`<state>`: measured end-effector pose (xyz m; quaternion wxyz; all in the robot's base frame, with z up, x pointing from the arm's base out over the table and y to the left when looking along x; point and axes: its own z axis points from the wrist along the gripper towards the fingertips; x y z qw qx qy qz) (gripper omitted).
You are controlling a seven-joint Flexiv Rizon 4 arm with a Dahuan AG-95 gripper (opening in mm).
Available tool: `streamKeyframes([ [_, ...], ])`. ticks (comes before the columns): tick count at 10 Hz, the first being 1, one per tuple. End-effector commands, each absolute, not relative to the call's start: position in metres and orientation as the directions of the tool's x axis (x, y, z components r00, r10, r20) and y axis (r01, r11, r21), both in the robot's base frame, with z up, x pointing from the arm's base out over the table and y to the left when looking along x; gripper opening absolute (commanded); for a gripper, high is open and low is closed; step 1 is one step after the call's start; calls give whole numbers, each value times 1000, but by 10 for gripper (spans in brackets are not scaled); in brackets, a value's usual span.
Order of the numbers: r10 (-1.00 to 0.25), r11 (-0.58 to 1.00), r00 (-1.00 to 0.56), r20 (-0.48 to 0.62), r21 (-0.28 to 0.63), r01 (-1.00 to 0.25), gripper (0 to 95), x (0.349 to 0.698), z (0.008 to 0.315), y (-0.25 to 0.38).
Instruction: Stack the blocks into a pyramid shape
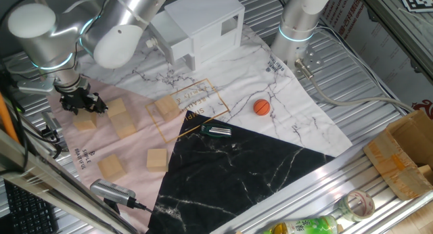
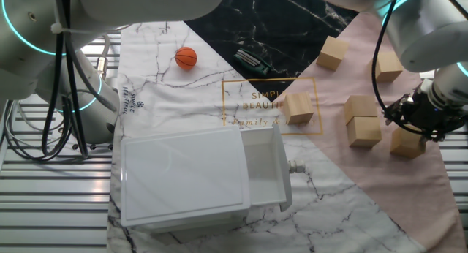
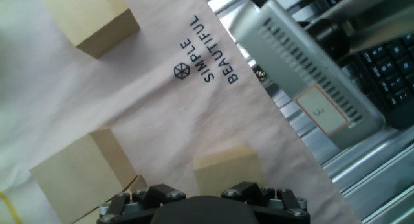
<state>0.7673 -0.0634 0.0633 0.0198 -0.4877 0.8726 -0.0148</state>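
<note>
Six tan wooden blocks lie on the pink part of the cloth, none stacked. My gripper (image 1: 84,107) hangs low over the leftmost block (image 1: 85,122), its dark fingers spread to either side and open. From the other side, the gripper (image 2: 417,125) stands just above that same block (image 2: 407,142). Two blocks (image 1: 116,107) (image 1: 124,126) sit close to its right, one (image 1: 167,105) lies on the gold print, and two (image 1: 111,168) (image 1: 157,159) lie nearer the front. In the hand view the block (image 3: 228,172) lies just ahead of the hand; the fingertips show at the bottom.
A white drawer cabinet (image 1: 203,24) stands at the back of the cloth, and an orange ball (image 1: 262,107) lies on the white marble part. A small dark striped object (image 1: 216,131) lies mid-cloth. A second arm's base (image 1: 301,24), a cardboard box (image 1: 406,153) and a keyboard (image 3: 388,75) border the cloth.
</note>
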Motion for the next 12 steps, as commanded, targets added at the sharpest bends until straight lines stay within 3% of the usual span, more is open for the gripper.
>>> streamKeyframes([
  [1,-855,519,-518,-21,-45,-854,760,768,63,-63],
  [12,-855,519,-519,-21,-52,-853,760,775,59,-64],
])
